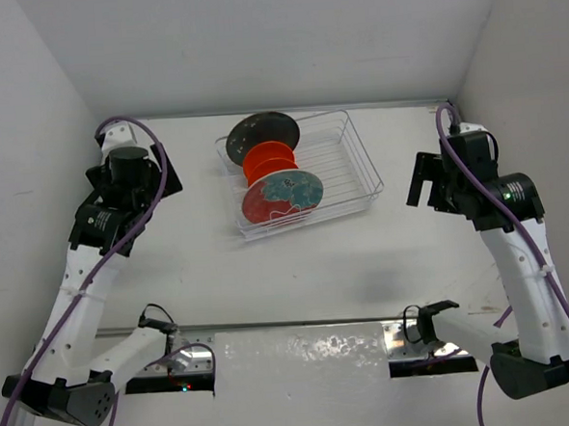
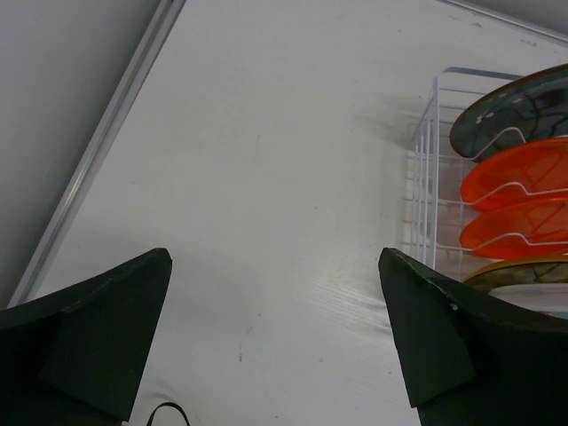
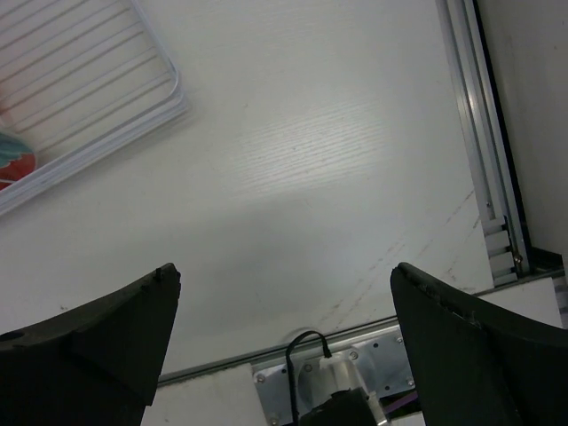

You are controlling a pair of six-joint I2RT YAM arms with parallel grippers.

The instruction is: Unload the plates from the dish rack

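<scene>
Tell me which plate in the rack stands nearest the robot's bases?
The large red plate with teal splotches. The orange plates stand behind it, and the dark grey plate is at the far end of the dish rack.

**White desk inside white walls**

The desk (image 1: 298, 270) is white with a faint grain and a few thin dark scratches. Around it stand the far wall (image 1: 274, 40), the left wall (image 1: 19, 142) and the right wall (image 1: 541, 62), all plain white. A metal rail (image 3: 484, 151) runs along the desk's right edge, and a second rail (image 2: 106, 142) along its left edge. A glossy sheet (image 1: 303, 352), wrinkled, lies at the middle of the near edge.
</scene>
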